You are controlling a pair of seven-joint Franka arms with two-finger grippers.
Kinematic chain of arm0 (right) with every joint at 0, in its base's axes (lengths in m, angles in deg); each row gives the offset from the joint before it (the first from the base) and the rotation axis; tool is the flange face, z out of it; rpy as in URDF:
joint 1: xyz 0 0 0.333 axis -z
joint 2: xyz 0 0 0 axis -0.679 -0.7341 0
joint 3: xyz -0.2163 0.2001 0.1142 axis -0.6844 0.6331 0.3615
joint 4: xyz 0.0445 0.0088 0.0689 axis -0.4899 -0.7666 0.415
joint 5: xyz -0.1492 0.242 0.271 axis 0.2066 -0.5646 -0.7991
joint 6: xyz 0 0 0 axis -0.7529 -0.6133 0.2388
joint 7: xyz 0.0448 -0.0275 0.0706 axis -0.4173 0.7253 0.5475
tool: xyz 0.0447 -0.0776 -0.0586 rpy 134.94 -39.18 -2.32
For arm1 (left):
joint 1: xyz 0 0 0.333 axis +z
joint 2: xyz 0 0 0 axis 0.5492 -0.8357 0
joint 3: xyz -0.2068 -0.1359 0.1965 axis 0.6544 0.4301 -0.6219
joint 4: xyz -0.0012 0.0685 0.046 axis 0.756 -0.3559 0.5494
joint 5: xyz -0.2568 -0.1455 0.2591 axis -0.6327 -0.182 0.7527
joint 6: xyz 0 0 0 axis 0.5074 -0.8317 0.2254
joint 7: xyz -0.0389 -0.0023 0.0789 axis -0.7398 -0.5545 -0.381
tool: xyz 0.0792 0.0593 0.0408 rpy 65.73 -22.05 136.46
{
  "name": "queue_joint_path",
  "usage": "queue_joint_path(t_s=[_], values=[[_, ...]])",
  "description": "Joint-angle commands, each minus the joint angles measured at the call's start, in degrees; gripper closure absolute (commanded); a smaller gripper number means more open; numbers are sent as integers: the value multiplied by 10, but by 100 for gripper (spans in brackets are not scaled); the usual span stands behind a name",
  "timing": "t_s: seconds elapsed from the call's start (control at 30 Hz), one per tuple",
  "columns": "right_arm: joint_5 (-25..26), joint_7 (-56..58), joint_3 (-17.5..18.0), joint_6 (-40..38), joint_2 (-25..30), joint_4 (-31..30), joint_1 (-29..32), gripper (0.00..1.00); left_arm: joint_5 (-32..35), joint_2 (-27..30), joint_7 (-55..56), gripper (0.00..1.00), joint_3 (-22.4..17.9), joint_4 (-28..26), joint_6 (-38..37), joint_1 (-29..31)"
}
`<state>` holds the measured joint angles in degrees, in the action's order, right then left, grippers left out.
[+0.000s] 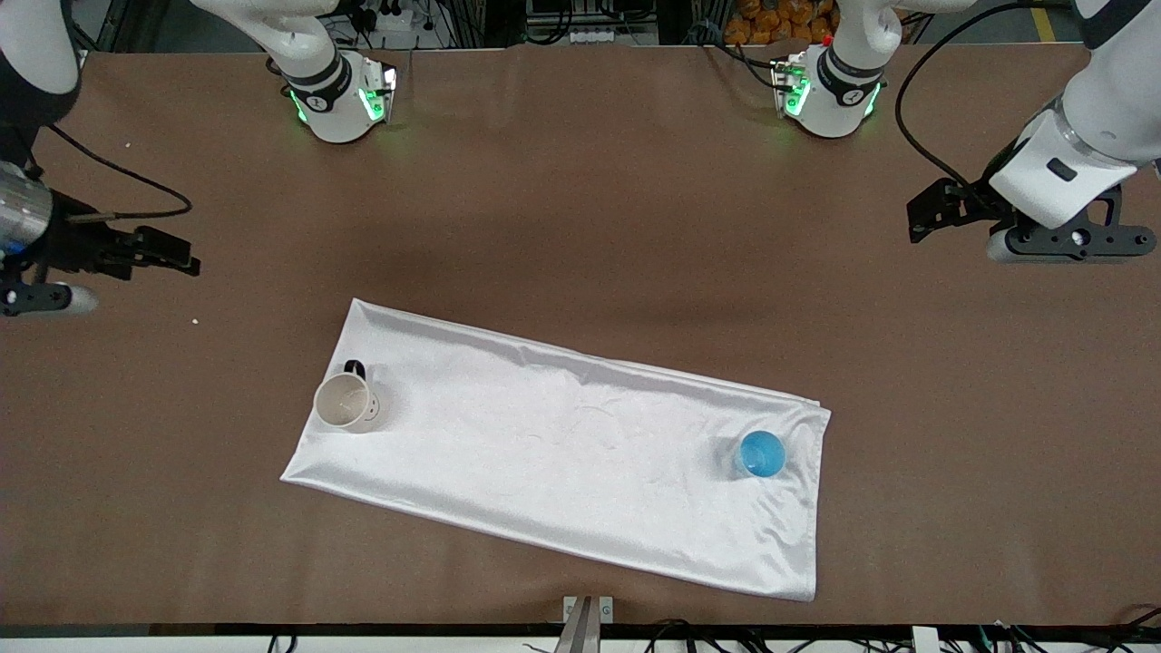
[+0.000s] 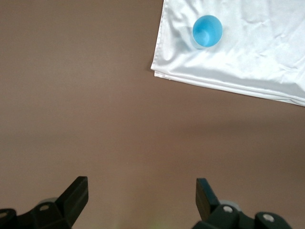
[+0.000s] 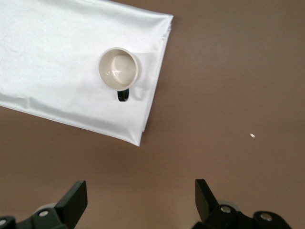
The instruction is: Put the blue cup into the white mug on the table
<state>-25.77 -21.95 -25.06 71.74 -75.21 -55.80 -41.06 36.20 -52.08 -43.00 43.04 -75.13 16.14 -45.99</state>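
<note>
The cup (image 1: 760, 453), lower right of the front view on the cloth (image 1: 580, 435), looks light, rigid and slick; take it across the rim. The mug (image 1: 344, 401) stands lower left. Left gripper (image 1: 934, 220) waits and right gripper (image 1: 163, 252) moves over bare worktop (image 1: 580, 199), jaws wide and empty.

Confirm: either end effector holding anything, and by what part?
Nothing held. Left end effector and right end effector are open over bare table; blue cup and white mug sit untouched on the cloth.

Right tool (image 1: 190, 263) partly cut off at frame edge; mug handle (image 1: 355, 368) perhaps half-hidden
</note>
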Motion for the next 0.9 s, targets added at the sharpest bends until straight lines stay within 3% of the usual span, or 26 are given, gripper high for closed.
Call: queue_joint_path(t_s=[0.0,0.23,0.57,0.87], values=[[-15,-10,1,44,-28,-28,-18,0,1,-1,-7,0,-2,1,3,-3],[-16,-31,2,111,-76,-68,-45,0,1,-4,-2,0,-2,2,5,-7],[-32,-71,2,120,-134,-68,-72,0,3,-5,-3,0,-2,2,9,-6],[-37,-90,2,180,-177,-67,-94,0,3,-9,-3,0,-2,4,10,-4]])
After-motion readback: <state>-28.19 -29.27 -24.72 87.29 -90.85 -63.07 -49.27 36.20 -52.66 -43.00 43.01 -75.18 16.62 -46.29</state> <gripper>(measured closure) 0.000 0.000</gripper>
